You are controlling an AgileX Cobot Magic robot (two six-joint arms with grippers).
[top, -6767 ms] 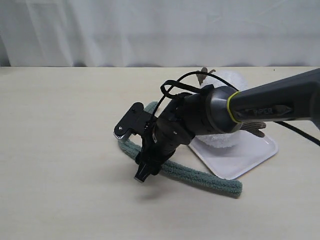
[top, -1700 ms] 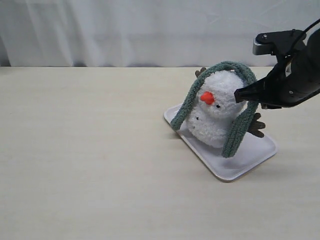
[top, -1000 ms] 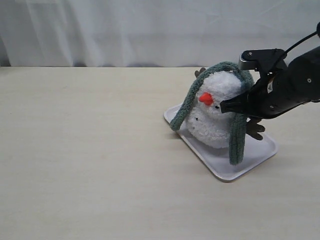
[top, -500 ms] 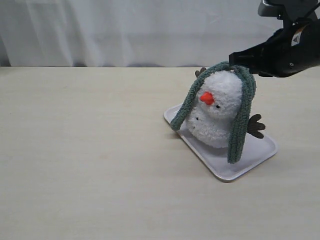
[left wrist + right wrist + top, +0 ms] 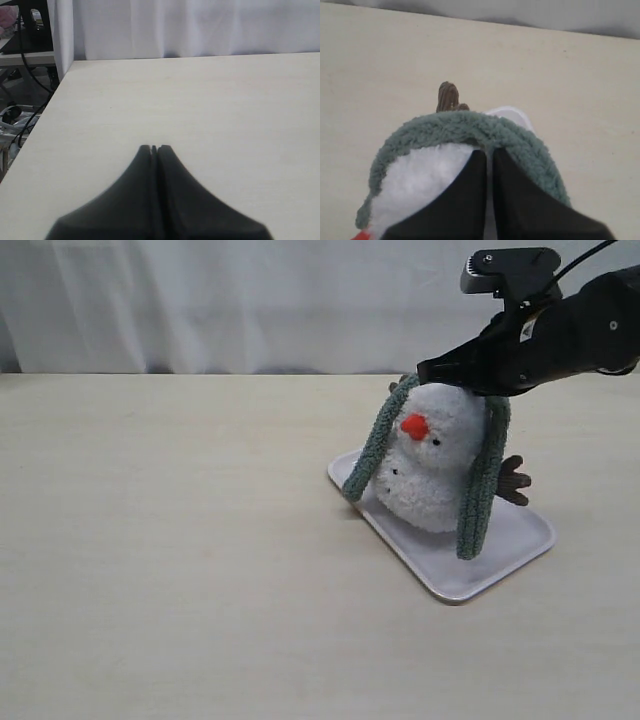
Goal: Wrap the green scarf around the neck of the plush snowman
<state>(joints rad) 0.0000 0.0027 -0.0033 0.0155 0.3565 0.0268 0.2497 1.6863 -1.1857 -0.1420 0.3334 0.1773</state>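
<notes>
Our right gripper was shut on the scarf on top of the snowman. We needed to push it slowly down to the neck.

Table: tray lying right of frame centre, curtain behind, along the frame's top. On tray: plush snowman, upright, with scarf draped over its head, one end hanging down the frame-left side to the tray's left corner, the other down the frame-right side onto the tray. Right gripper directly above the head, at the scarf's top.
</notes>
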